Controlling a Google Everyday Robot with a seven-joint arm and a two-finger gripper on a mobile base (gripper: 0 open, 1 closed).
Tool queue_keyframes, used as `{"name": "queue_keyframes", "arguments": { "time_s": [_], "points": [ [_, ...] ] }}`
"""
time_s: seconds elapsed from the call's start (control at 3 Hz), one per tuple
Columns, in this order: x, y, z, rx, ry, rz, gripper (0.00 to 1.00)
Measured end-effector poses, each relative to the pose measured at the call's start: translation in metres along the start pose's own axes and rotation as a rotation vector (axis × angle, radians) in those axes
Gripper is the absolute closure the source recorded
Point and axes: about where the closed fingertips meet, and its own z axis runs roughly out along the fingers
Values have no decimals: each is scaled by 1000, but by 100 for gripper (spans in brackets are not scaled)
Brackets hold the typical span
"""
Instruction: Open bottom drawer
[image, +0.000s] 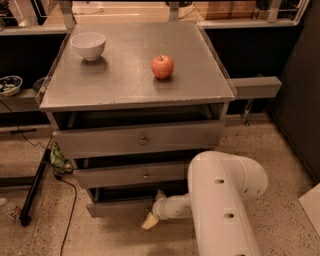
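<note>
The grey cabinet has three drawers. The bottom drawer (117, 208) is the slim grey front lowest down, close to the floor. Its centre knob is just left of my gripper. My gripper (154, 207) is at the right part of that drawer front, reached in from the right on the white arm (222, 200). It is open, with one cream fingertip (149, 221) below the front and the other above it. It holds nothing that I can see.
The middle drawer (131, 175) and the top drawer (140, 141) are above, each with a small knob. A white bowl (88, 45) and a red apple (162, 66) sit on the cabinet top. A black stand leg (34, 190) and a cable lie on the floor at the left.
</note>
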Motion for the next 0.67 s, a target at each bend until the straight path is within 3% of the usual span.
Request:
{"name": "queue_keyframes", "arguments": {
  "time_s": [0.67],
  "points": [
    [-1,-8,12,2,2,31,0]
  ]
}}
